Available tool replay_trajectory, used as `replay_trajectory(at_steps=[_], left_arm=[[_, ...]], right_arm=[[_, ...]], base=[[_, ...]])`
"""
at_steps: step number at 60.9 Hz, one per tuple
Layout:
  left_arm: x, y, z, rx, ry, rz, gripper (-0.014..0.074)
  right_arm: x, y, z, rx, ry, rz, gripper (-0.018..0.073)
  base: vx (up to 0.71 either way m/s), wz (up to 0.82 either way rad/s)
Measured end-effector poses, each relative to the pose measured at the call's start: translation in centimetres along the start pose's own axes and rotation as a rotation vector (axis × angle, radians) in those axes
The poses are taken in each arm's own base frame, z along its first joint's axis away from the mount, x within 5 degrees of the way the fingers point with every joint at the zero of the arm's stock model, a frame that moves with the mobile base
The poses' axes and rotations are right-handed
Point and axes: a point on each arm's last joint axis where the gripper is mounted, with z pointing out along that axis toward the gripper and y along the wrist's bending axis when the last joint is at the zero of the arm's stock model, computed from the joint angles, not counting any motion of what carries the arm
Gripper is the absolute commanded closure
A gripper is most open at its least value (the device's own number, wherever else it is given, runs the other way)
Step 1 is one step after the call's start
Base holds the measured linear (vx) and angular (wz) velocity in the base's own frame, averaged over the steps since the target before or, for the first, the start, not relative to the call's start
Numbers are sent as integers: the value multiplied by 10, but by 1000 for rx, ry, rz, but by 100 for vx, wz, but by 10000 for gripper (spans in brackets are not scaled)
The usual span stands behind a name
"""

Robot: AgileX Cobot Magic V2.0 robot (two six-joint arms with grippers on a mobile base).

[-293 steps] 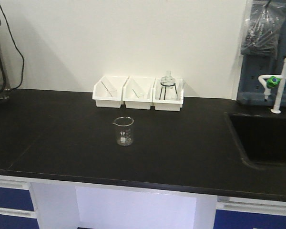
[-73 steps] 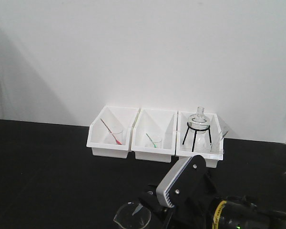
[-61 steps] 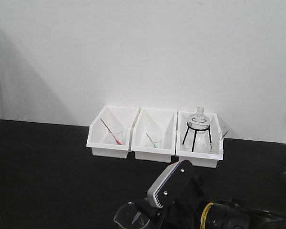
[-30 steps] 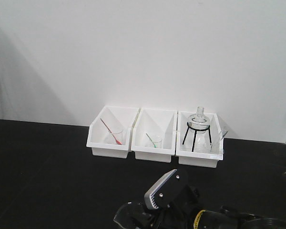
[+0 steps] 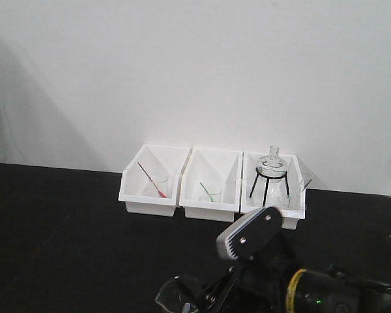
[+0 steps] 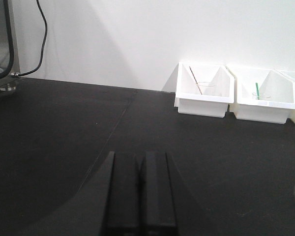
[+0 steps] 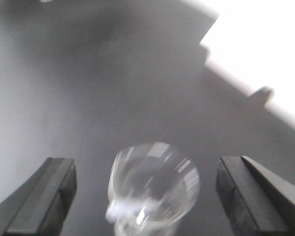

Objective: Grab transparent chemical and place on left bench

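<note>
The small clear glass beaker (image 7: 152, 189) with a pour spout stands on the long matte black desk (image 5: 65, 241), between the spread fingers of the right claw (image 7: 147, 196), which do not touch the glass. The grasp looks to be the step in hand: the fingers must close squarely on the beaker's wall without tipping it. Behind, three white open-front bins (image 5: 212, 186) line the plain white wall. To the left, the left claw (image 6: 139, 191) rests pressed together, empty, low over bare desk.
</note>
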Motion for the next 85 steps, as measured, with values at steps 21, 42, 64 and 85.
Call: replay_trajectory(at_steps=[21, 42, 64, 85], left_arm=[[0, 0, 0, 0, 0, 0, 600], [0, 0, 0, 0, 0, 0, 600], [0, 0, 0, 0, 0, 0, 600], [0, 0, 0, 0, 0, 0, 600]], right_arm=[[-41, -11, -114, 274, -133, 157, 18], [14, -7, -152, 375, -32, 196, 29], [27, -10, -170, 448, -6, 178, 109], [65, -5, -251, 764, -117, 117, 494]], base=[[0, 0], [0, 0], [0, 0], [0, 0]])
